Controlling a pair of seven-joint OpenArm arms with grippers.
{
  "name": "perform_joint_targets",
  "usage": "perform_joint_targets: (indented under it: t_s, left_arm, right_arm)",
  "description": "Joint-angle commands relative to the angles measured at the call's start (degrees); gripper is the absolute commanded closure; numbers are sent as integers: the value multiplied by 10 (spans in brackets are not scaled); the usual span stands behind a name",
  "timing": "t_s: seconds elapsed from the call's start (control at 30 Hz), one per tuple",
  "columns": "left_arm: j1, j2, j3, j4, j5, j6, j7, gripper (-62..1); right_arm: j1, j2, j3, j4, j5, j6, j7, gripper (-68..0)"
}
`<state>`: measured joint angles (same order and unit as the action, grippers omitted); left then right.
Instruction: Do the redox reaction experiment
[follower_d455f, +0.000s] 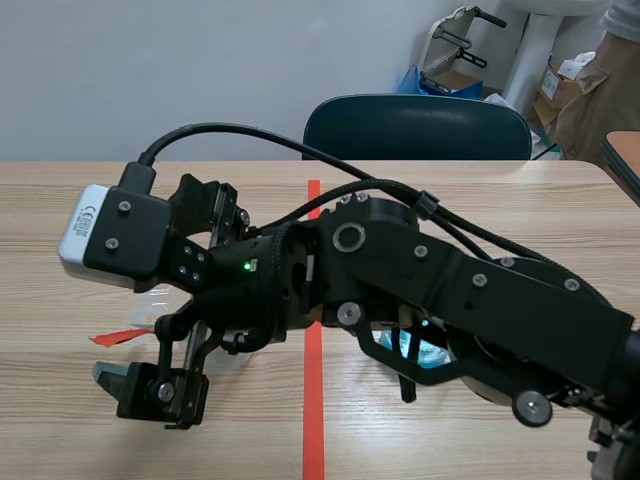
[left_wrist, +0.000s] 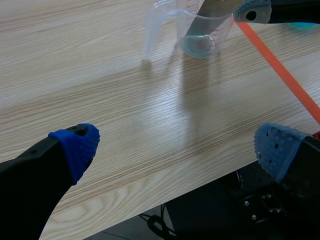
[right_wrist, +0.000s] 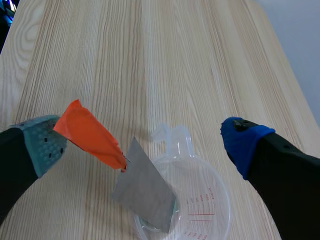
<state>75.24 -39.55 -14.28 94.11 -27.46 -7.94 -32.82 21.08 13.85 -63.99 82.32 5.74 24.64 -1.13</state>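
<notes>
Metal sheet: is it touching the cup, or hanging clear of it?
Touching. The right wrist view shows the metal sheet standing in the cup, its lower end inside and its face leaning on the rim.

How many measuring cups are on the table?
1: a clear measuring cup under the open right gripper, with a metal sheet leaning in it. The right arm covers part of the table, so another may be hidden.
</notes>
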Motion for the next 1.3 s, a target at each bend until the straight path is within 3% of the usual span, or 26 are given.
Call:
perform_joint_targets:
  t_s: [0.0,0.13,0.4,0.5,0.63,0.83,1.03,1.27]
  left_arm:
    - [1,-2,-1,7,-1,-1,-6,-623]
    - [1,-2,-1,7,-1,-1,-6,-623]
    - [1,-2,-1,7,-1,-1,-6,-623]
    - [1,-2,-1,7,-1,-1,-6,-623]
    - [1,-2,-1,7,-1,-1,-6,-623]
    - [1,-2,-1,7,-1,-1,-6,-623]
    - [1,-2,-1,7,-1,-1,-6,-623]
    - [0,-2,-1,7,-1,-1,-6,-623]
  right_arm:
    - [10,1,2,10,4,-3,9,-542]
    - [10,1,2,10,2,-9,8,-410]
    - [10,4,3,11,2,-29,6,-216]
    - [10,11,3,11,3,-33,6,-168]
    - [10,17,8,12,7,-59,4,-115]
    - [10,24,44,13,37,-59,4,-13]
    - [10,24,77,15,41,-52,4,-6]
    - [10,24,89,18,67,-16,-14,-6]
